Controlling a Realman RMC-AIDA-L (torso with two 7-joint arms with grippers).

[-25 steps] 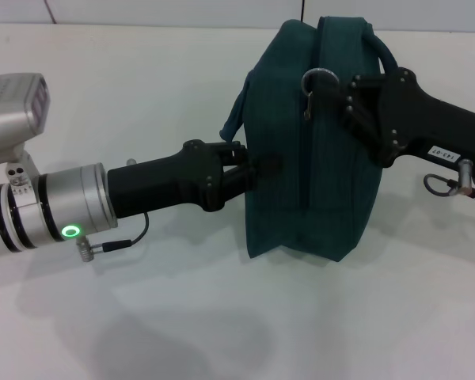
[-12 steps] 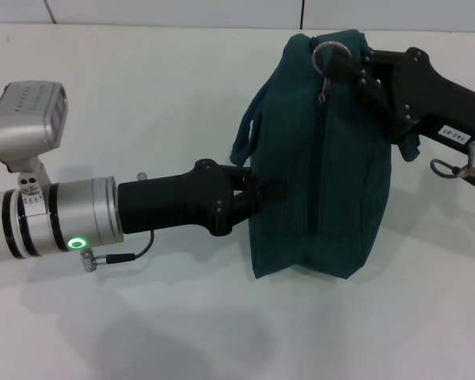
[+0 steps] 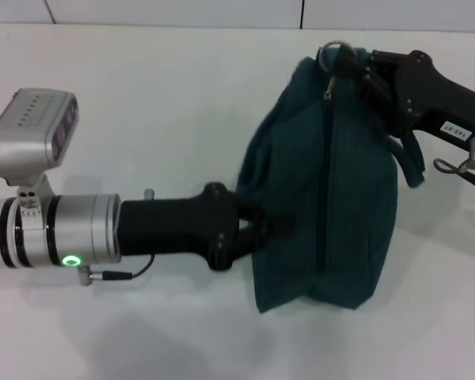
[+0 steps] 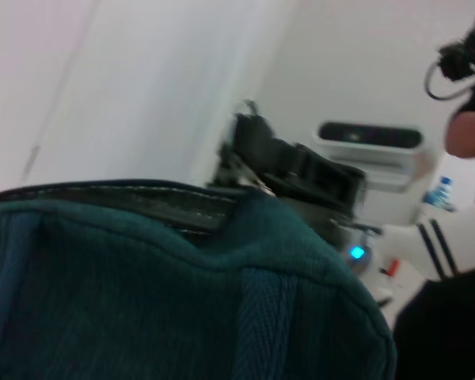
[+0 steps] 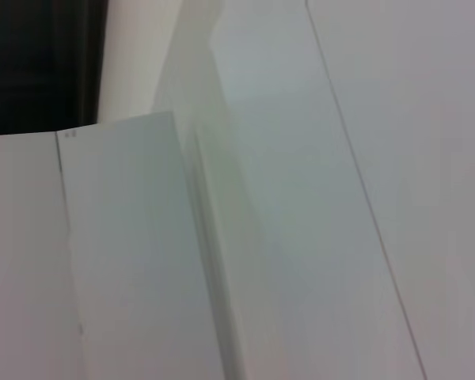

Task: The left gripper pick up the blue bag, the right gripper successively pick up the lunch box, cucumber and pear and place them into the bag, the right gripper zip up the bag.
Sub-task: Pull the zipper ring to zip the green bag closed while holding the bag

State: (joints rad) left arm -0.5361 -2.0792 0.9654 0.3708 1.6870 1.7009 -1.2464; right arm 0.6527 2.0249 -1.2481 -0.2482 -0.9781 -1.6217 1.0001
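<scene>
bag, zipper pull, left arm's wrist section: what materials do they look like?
Blue bag: soft woven fabric, matte teal; it sags and creases, and ribbed weave shows in the left wrist view. Zipper pull: apparently metal, a shiny silver ring. Left arm's wrist section: likely brushed metal, satin silver sheen, though painted plastic can't be ruled out.

White table (image 3: 142,103), seen from above.
A blue bag (image 3: 332,214) sits on its plain surface.
</scene>
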